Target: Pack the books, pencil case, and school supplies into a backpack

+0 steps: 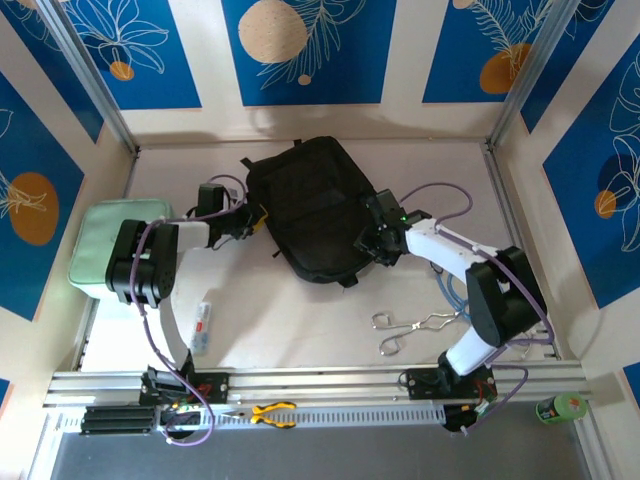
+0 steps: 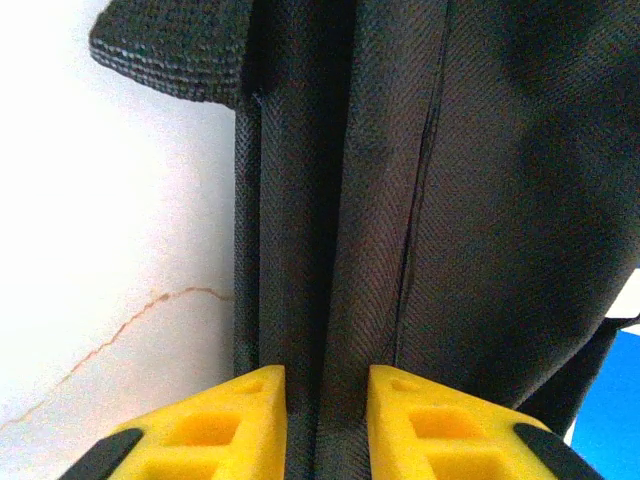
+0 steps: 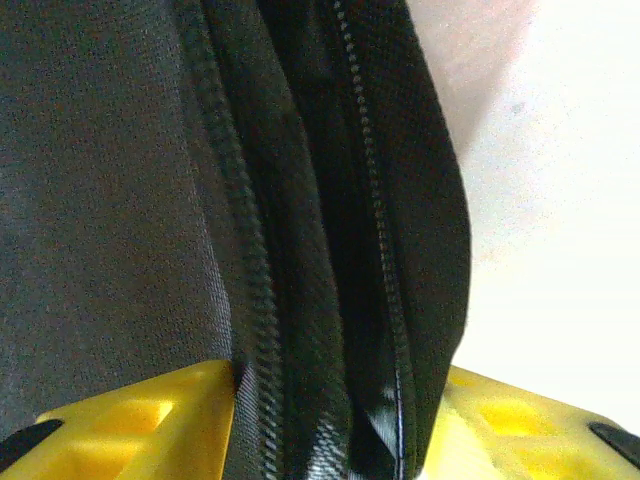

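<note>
Backpack [image 1: 310, 205] first: I see it lying flat, black and soft, in the middle of the table [image 1: 300, 320] toward the back wall, its long side running from back-left to front-right. My left gripper [image 1: 258, 216] is at its left edge. On the left wrist camera the yellow fingers [image 2: 240, 420] stand close together with a ridge of black fabric pinched between them. My right gripper [image 1: 366, 240] is at the opposite, right edge. On its wrist camera the fingers sit wider, still closing on a thick fold of the backpack with two zip lines running along it, and the cloth touches both pads. Further out, a mint-green pouch [image 1: 110, 245] lies at the table's left side, partly under my left arm. A small white item [image 1: 203, 325] lies in front of it. Metal tongs [image 1: 415, 328] lie near the right arm's base, and yellow-handled pliers [image 1: 272, 412] rest on the front rail.
</note>
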